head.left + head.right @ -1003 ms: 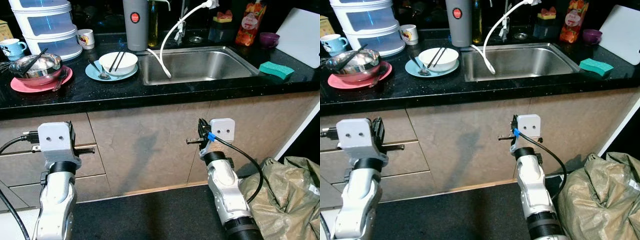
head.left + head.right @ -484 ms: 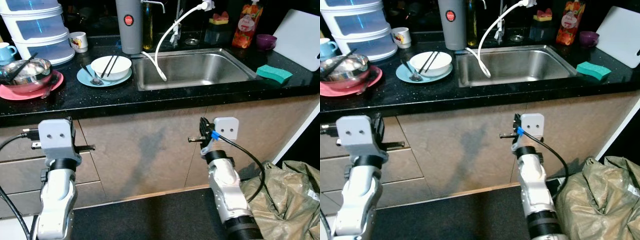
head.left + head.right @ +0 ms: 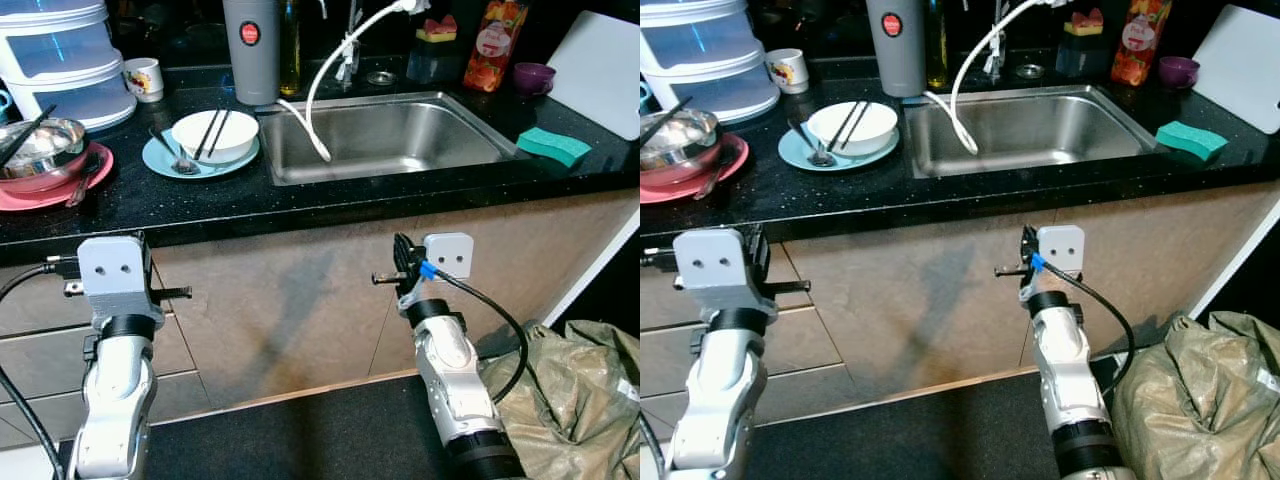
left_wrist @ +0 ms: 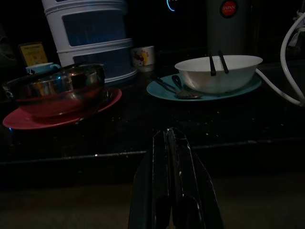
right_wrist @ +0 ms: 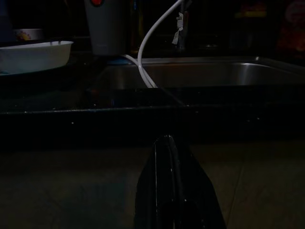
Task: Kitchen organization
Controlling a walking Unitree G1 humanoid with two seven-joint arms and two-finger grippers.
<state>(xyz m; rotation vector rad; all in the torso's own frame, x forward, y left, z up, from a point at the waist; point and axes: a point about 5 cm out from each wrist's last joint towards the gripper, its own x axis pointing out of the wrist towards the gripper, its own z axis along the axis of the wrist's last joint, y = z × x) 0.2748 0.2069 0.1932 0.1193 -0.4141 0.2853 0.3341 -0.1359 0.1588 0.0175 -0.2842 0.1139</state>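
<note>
Both grippers hang in front of the cabinet fronts, level with or a little above the top of the black table (image 3: 300, 200), short of its front edge. On the robot's left, the left gripper (image 3: 172, 293) has its two black fingers pressed together, pointing forward over the table, toward the dishes. On the robot's right, the right gripper (image 3: 386, 279) also has its fingers together, pointing forward at the table edge and sink. Neither holds anything. Open floor lies between the two arms, and a crumpled olive sack (image 3: 580, 400) crowds the floor beside the right arm.

On the table, from the robot's left: a red plate (image 3: 45, 190) carrying a steel bowl (image 3: 35, 150), near the table's front edge; stacked white containers (image 3: 60, 55) behind it; a small mug (image 3: 143, 78); and a blue plate (image 3: 195, 160) holding a white bowl (image 3: 215, 135) with chopsticks (image 3: 212, 125) across it and a spoon (image 3: 175, 155) beside it. A grey flask (image 3: 250, 50) stands at the sink's back corner. A white hose (image 3: 325, 90) curves into the basin. A green sponge (image 3: 553, 146) lies right of the sink, near the edge, with a white cutting board (image 3: 605, 70) behind.

From the left wrist, the closed fingers (image 4: 174, 191) point over the table edge, with both plates seen low and level beyond. From the right wrist, the closed fingers (image 5: 171, 191) face the dark table edge and sink rim.
</note>
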